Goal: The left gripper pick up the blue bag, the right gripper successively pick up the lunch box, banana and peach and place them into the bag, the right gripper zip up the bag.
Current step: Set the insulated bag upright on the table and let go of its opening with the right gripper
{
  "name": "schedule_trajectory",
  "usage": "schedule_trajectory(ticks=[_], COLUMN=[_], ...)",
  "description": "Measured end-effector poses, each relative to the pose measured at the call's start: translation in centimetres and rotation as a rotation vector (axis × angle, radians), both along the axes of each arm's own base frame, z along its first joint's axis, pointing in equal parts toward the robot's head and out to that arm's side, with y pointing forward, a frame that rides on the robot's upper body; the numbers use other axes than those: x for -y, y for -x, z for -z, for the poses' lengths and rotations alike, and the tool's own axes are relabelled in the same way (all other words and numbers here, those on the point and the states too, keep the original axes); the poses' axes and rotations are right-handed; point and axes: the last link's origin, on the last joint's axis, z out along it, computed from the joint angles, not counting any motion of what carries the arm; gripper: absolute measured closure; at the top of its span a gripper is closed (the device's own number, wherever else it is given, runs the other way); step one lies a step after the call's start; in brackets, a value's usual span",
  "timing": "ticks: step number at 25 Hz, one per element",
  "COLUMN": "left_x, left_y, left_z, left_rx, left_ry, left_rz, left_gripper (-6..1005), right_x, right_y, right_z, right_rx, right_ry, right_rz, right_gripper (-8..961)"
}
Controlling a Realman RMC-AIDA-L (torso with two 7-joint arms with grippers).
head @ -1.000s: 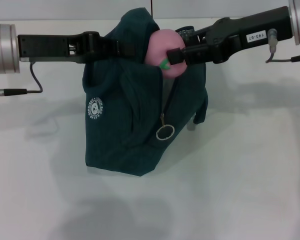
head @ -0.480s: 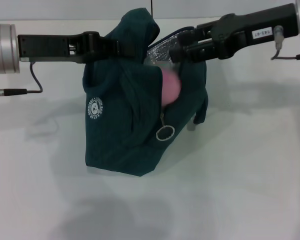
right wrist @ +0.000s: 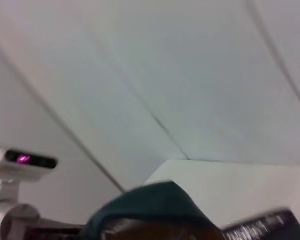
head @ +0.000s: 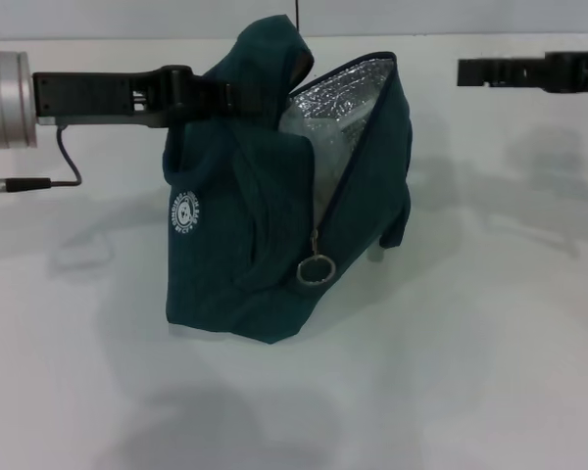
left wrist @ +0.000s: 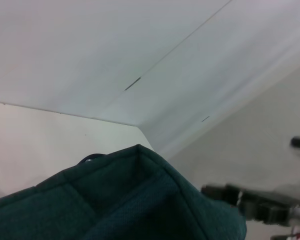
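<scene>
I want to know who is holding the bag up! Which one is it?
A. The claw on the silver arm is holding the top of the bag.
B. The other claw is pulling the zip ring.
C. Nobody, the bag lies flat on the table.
A. The left gripper grips the blue bag at its top, while the right gripper hangs off to the side, clear of it.

- A plain white, matte tabletop [head: 451, 372] carries everything.
- A dark teal-blue fabric bag [head: 245, 264] with silver foil lining stands on it.
</scene>
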Motion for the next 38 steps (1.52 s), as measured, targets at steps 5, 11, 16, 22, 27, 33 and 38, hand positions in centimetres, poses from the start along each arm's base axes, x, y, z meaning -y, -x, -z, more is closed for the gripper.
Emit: schedule_trajectory(ticks=[5,11,16,22,27,33,38], left_x=[0.0,0.0,0.0,0.1,0.1,0.2,0.2], left_y=[-0.2,-0.4,-0.5,-0.7,-0.7,-0.5,-0.5], left_z=[0.1,0.4,0.5,0.8,0.9,0.9,0.9], left_rx=[0.002,0.003,0.004,0.007,0.007,0.006,0.006], left_ry=[0.001,0.006,0.008,0.012,0.011,0.01,0.01], left_rz=[0.006,0.012,0.018,0.022,0.027,0.025,0.024], left_gripper=[963,963,963,963,963,963,963], right_x=[0.9,0.8,0.5,0.1,-0.1,0.0,0.2], right_y=[-3.9,-5.6,-5.0,-3.3,-2.8,-3.0,-3.1], right_z=[2.2,6.0,8.6,10.7,11.4,11.3,11.2], right_rx=[-0.161,-0.233,-0.269,-0.277,-0.273,-0.278,-0.278], right_ry=[0.074,0.123,0.142,0.162,0.166,0.155,0.146], right_rz=[0.188,0.334,0.36,0.328,0.319,0.311,0.296], right_gripper=[332,329,327,324,330,339,428])
